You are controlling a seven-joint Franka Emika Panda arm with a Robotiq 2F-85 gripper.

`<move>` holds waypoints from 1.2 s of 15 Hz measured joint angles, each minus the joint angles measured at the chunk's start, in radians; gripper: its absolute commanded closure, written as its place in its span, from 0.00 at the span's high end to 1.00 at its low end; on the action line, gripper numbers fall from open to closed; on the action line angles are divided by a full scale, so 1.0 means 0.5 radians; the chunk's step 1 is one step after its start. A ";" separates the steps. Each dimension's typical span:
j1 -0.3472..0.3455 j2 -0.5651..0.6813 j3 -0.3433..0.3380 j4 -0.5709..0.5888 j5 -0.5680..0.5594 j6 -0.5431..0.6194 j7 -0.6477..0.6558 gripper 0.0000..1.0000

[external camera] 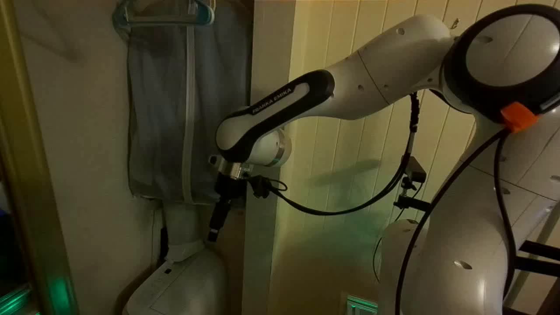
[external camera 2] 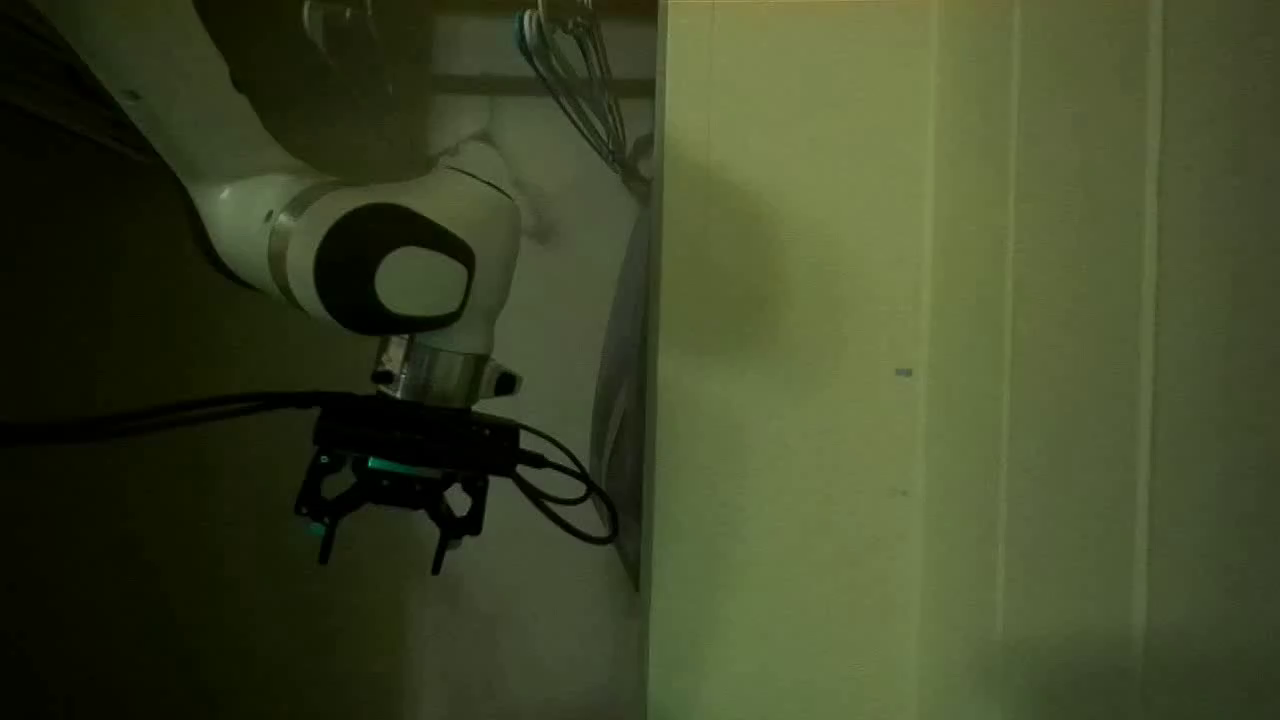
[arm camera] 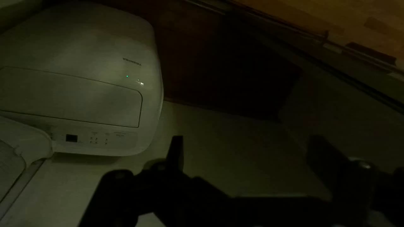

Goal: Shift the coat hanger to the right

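The hand point(external camera 2: 380, 566) is hanging wide below the teal coat hanger point(external camera: 164, 20), leaving unclear whether shifting is done or pending.

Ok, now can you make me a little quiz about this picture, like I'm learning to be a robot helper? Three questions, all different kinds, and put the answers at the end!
1. True or false: the coat hanger is higher up than the robot's hand.

2. Pick one. The hand is: A) shut, B) open, C) out of sight in every view.

3. Fill the gap: in the wrist view, the tiny light on the white machine is ____.

Key: 1. True. 2. B. 3. Green.
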 measured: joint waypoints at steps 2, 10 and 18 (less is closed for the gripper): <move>0.000 0.000 0.000 0.000 0.000 0.000 0.000 1.00; 0.000 0.000 0.000 0.000 0.000 0.000 0.000 1.00; -0.097 -0.197 0.381 0.078 0.010 0.003 0.220 1.00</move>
